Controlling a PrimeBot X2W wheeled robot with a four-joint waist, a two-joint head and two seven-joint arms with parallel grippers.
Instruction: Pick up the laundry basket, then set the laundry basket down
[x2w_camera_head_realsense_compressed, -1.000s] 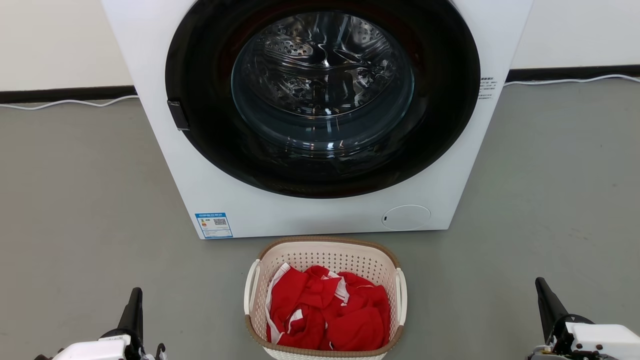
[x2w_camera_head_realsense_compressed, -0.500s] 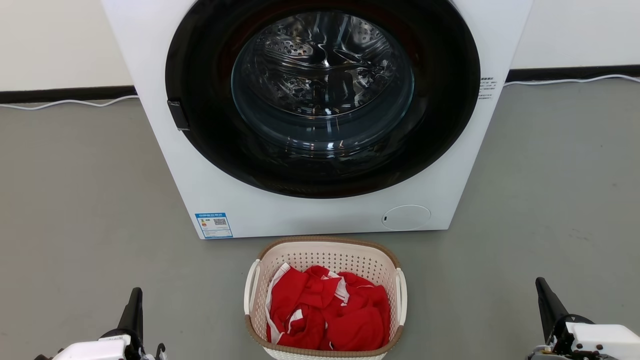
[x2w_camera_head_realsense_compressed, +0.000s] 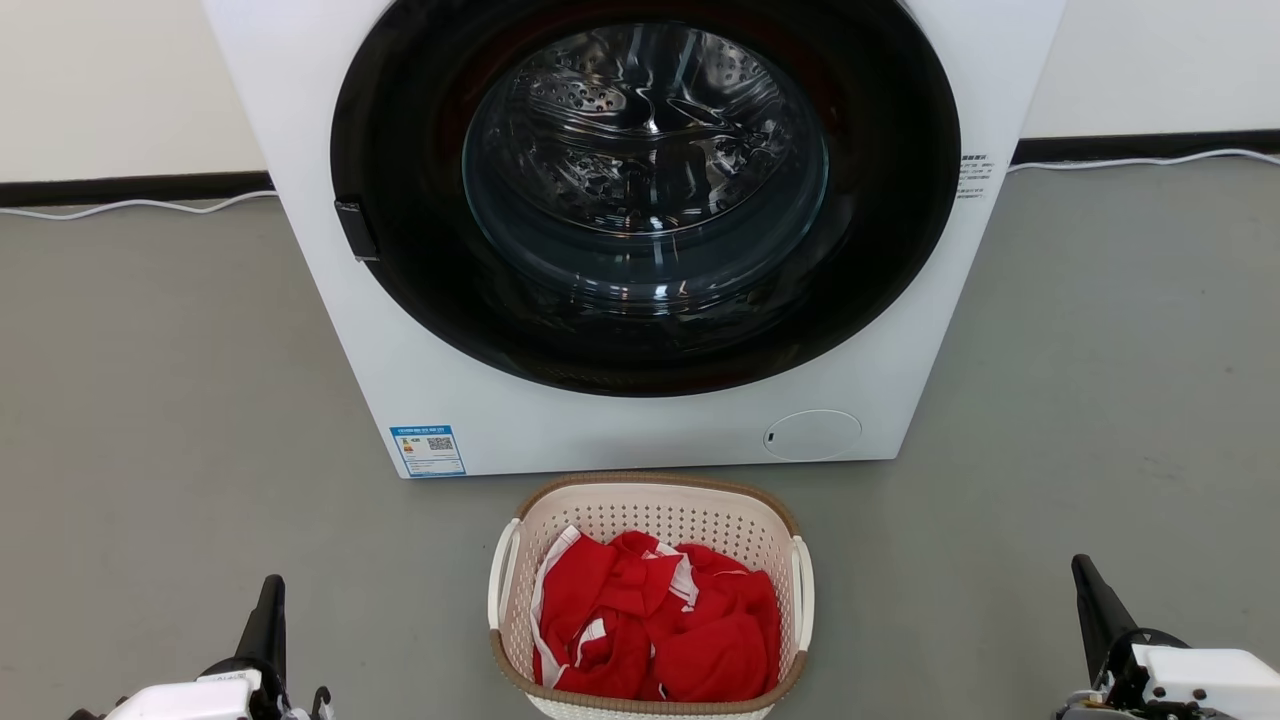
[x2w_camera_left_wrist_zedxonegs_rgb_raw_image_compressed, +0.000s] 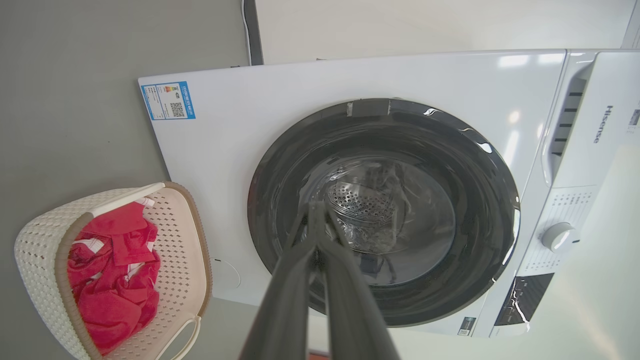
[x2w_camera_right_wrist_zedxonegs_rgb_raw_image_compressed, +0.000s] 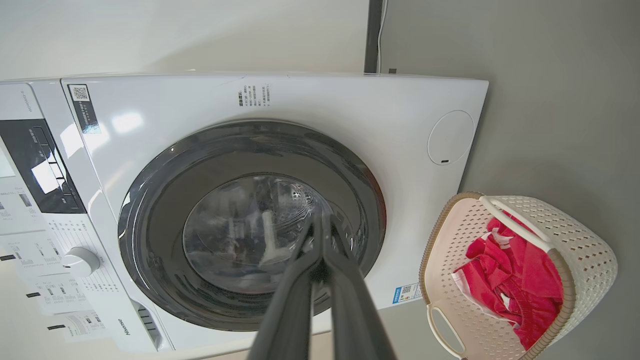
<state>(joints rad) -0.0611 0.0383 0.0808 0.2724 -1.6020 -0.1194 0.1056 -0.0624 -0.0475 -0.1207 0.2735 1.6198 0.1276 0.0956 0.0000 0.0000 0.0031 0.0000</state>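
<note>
The laundry basket (x2w_camera_head_realsense_compressed: 651, 520) sits on the grey floor just in front of the washer, cream with a brown rim and white loop handles (x2w_camera_head_realsense_compressed: 503, 573), and holds red clothing (x2w_camera_head_realsense_compressed: 660, 630). It also appears as the laundry basket (x2w_camera_left_wrist_zedxonegs_rgb_raw_image_compressed: 45, 235) at the lower left of the left wrist view and as the laundry basket (x2w_camera_right_wrist_zedxonegs_rgb_raw_image_compressed: 575, 240) at the lower right of the right wrist view. My left gripper (x2w_camera_head_realsense_compressed: 270, 600) stands shut at the lower left, well apart from the basket. At the lower right my right gripper (x2w_camera_head_realsense_compressed: 1090, 590) is shut too, holding nothing. Both point at the washer: left gripper (x2w_camera_left_wrist_zedxonegs_rgb_raw_image_compressed: 316, 207), right gripper (x2w_camera_right_wrist_zedxonegs_rgb_raw_image_compressed: 322, 216).
A white front-loading washer (x2w_camera_head_realsense_compressed: 640, 430) with a dark round door (x2w_camera_head_realsense_compressed: 645, 190) stands directly behind the basket. Grey floor (x2w_camera_head_realsense_compressed: 170, 400) spreads to both sides. A white cable (x2w_camera_head_realsense_compressed: 130, 205) runs along the black skirting at the wall.
</note>
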